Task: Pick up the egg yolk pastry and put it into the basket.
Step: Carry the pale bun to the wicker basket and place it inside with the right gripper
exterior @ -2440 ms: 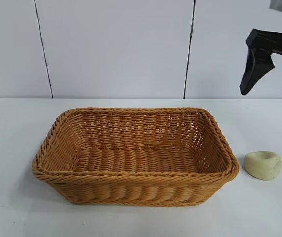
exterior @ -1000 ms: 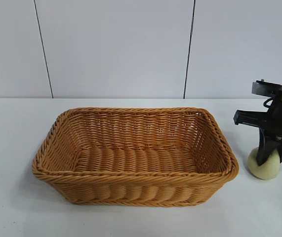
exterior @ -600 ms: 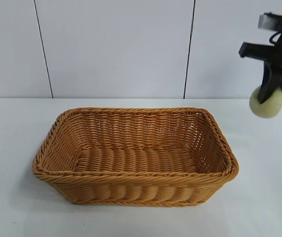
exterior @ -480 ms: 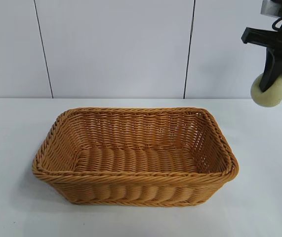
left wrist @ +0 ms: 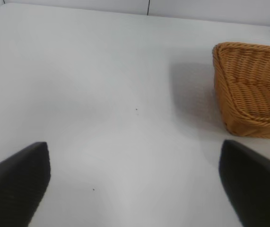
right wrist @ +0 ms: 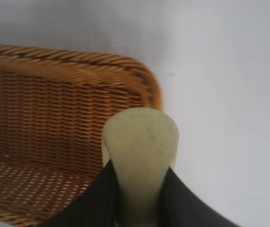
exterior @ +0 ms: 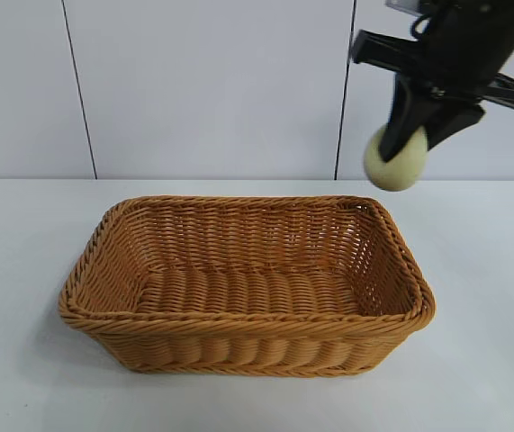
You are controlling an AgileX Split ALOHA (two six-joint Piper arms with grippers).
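One basket [exterior: 238, 351] sits at the centre of the exterior frame, on one white counter [exterior: 22, 234]. One egg yolk pastry [exterior: 399, 166] hangs at upper right, pinched in one right gripper [exterior: 410, 135]. The left gripper [left wrist: 135, 184] makes two (its black fingers [left wrist: 16, 179] fill the lower corners of the left wrist view).

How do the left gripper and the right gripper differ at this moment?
The left gripper is wide open and holds nothing; the right gripper is shut on the egg yolk pastry. The left gripper hangs high over the bare table, beside the basket; the right gripper hangs high in the air, above the basket's far right corner. Both have black fingers.
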